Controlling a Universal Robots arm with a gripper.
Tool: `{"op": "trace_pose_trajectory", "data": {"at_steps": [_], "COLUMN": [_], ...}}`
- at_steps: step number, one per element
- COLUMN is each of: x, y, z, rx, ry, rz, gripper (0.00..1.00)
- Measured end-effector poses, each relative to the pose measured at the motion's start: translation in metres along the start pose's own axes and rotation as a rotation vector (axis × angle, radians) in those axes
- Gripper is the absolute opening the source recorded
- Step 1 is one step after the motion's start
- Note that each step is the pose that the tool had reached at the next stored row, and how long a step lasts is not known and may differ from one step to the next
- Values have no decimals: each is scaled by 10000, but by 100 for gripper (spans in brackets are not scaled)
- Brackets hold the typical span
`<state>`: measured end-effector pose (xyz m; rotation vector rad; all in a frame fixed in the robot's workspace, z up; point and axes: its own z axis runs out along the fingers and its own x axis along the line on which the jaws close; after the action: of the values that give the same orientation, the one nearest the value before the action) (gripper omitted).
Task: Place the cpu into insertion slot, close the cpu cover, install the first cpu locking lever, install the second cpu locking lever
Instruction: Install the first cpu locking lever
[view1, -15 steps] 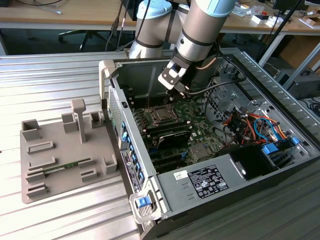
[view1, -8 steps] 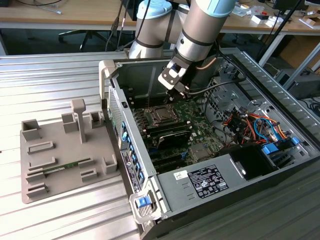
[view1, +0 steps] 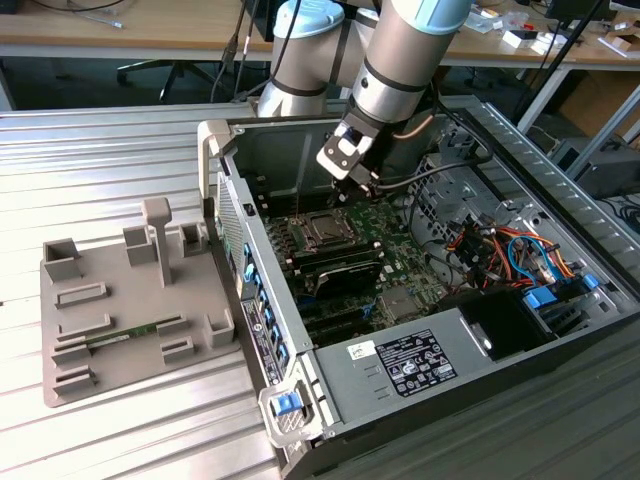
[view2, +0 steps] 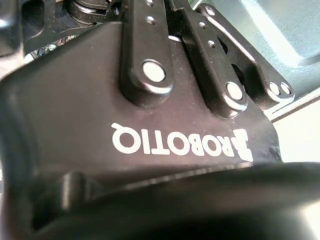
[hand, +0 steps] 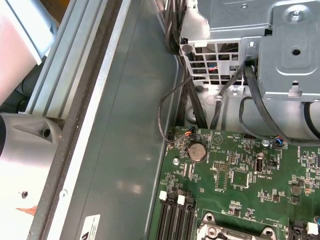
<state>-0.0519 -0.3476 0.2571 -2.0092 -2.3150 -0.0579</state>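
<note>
Gripper (view1: 362, 182) poised over the insertion slot (view1: 322, 230)!
The slot sits below the gripper, a touch toward the exterior view's left, on the green board (view1: 405, 262). Wide, narrow or carrying the cpu, I cannot tell. Best bet, I'd say: descend level, edges squared to the slot. It lies flat, facing up, and it's square, so no long axis.
</note>
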Motion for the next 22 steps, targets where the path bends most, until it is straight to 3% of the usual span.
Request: {"op": "trace_pose_trajectory", "data": {"at_steps": [22], "x": [0], "y": [0], "z": [0], "rx": [77], "ry": [-20], "rz": [-936], "gripper": [11]}}
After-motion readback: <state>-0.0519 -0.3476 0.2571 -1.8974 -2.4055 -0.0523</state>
